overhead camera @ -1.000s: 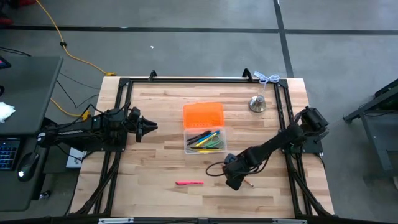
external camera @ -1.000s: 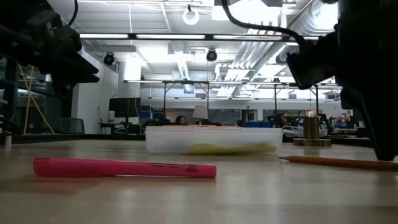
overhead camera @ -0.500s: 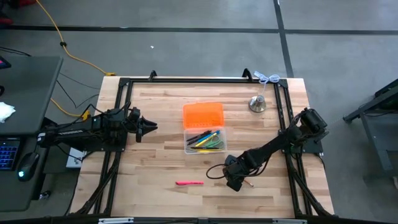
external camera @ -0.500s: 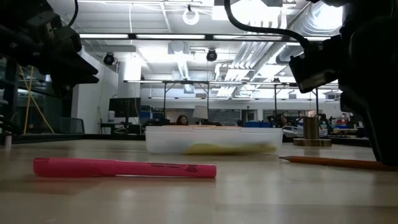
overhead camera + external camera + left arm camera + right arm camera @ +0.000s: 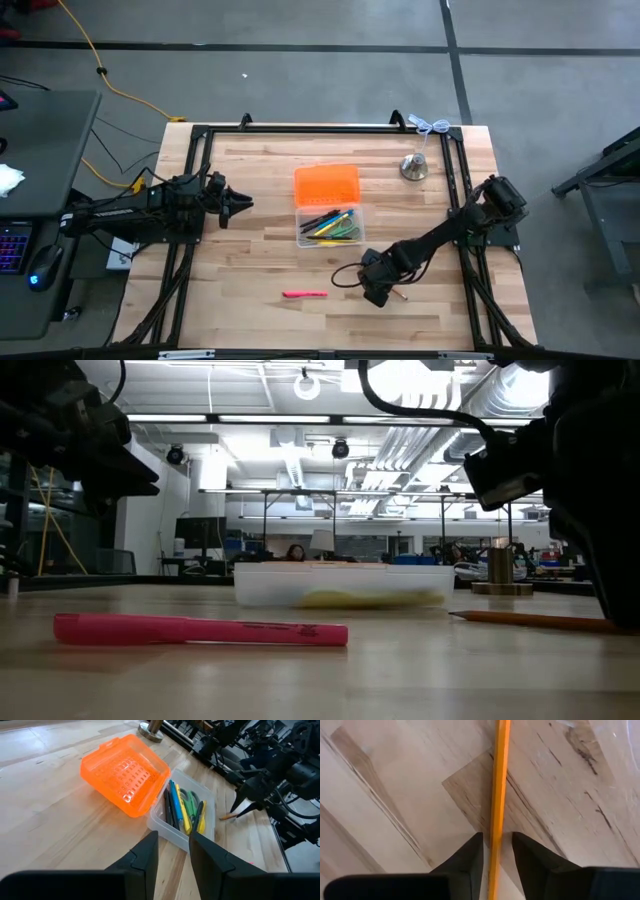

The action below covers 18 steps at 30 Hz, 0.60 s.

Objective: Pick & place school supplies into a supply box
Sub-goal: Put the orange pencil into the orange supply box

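My right end effector straddles the wooden pencil, fingers spread either side; whether they touch it I can't tell. Its far end is cut off. My left end effector waits slightly parted.

A grey concrete floor is surrounding the wooden surface, with dark seam lines crossing it. A yellow cable is trailing over the floor toward a dark desk. Beyond, long ceiling lights are glowing above exposed ducts and distant workbenches.
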Available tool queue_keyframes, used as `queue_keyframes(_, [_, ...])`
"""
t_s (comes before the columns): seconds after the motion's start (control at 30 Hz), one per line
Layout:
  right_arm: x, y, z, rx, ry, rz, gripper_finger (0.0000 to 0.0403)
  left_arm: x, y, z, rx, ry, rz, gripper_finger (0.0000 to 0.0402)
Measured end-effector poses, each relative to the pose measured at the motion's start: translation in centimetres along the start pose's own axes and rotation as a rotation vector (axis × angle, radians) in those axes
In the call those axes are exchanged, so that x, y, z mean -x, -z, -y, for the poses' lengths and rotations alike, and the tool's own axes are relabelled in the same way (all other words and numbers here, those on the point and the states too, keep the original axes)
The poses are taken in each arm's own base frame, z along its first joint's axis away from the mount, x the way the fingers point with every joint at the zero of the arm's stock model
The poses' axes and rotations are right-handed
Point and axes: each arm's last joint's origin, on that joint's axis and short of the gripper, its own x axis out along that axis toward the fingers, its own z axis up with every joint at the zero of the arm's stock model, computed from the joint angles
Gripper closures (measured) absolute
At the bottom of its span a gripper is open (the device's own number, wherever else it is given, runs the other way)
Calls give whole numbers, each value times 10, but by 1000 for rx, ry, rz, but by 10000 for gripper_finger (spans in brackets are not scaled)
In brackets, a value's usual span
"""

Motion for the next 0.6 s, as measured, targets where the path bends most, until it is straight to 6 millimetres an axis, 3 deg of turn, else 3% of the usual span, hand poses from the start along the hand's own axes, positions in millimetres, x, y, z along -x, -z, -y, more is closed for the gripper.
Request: queue_keyframes(0.6, [-2, 1, 2, -22, 31, -13, 386, 0, 0, 0, 0, -1, 1, 261])
